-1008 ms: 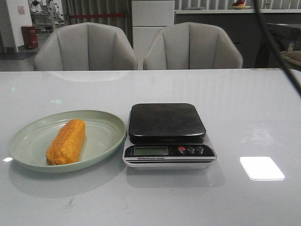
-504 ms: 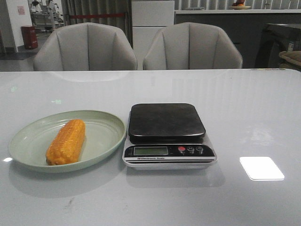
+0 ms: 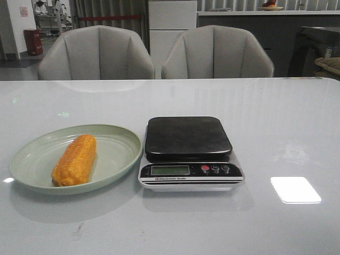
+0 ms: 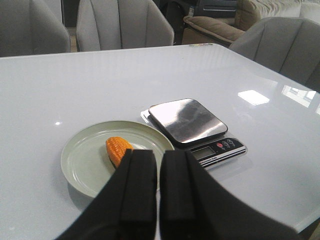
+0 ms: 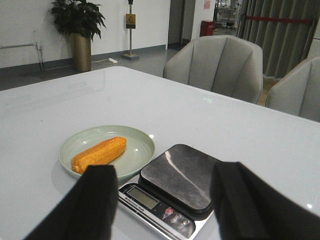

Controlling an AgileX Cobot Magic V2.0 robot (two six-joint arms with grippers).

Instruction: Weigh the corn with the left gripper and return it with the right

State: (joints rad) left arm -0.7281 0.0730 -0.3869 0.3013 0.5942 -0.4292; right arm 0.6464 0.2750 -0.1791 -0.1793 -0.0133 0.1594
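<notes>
Blocky black tool [image 4: 157, 192], knobbly corn [image 4: 118, 149]

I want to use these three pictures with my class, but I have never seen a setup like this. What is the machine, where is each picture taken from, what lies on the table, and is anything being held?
The machine is a robot with two arms, each ending in a two-fingered gripper. One picture looks forward over the white table from the robot's front; no arm shows in it. The other two come from cameras on the wrists, so the dark shapes at their lower edges are the robot's own fingers. The left gripper has its fingers nearly together; the right gripper is spread wide. Neither holds anything. On the table lie a pale green plate with the corn lying on it, and beside it, to the right in the front view, a kitchen scale with nothing on its dark platform.
</notes>
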